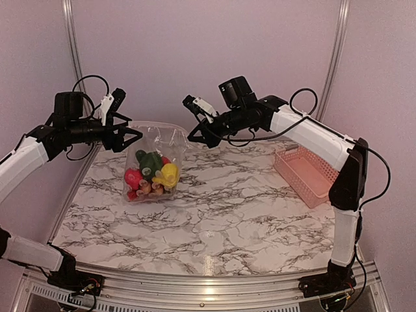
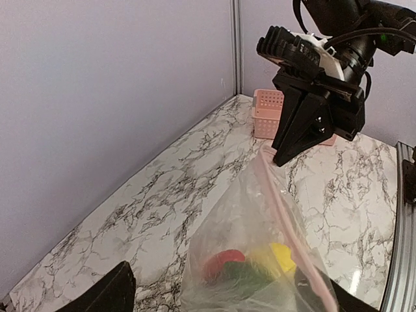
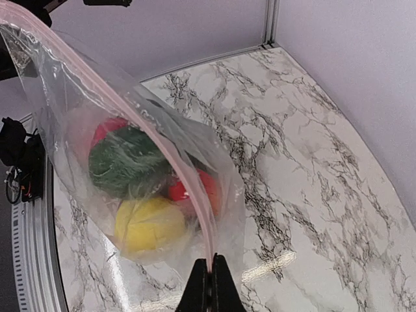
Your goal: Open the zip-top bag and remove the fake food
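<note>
The clear zip-top bag hangs between my two grippers over the back left of the marble table. The fake food sags in the bag's bottom: a green piece, a yellow piece and a red piece. My right gripper is shut on the bag's pink zip strip at its right end. In the left wrist view the right gripper pinches the strip's far end. My left gripper is open, its fingers spread on either side of the bag.
A pink perforated basket stands near the table's right edge, behind the right arm. Purple walls with metal posts close in the back and left. A metal rail runs along the table's front edge.
</note>
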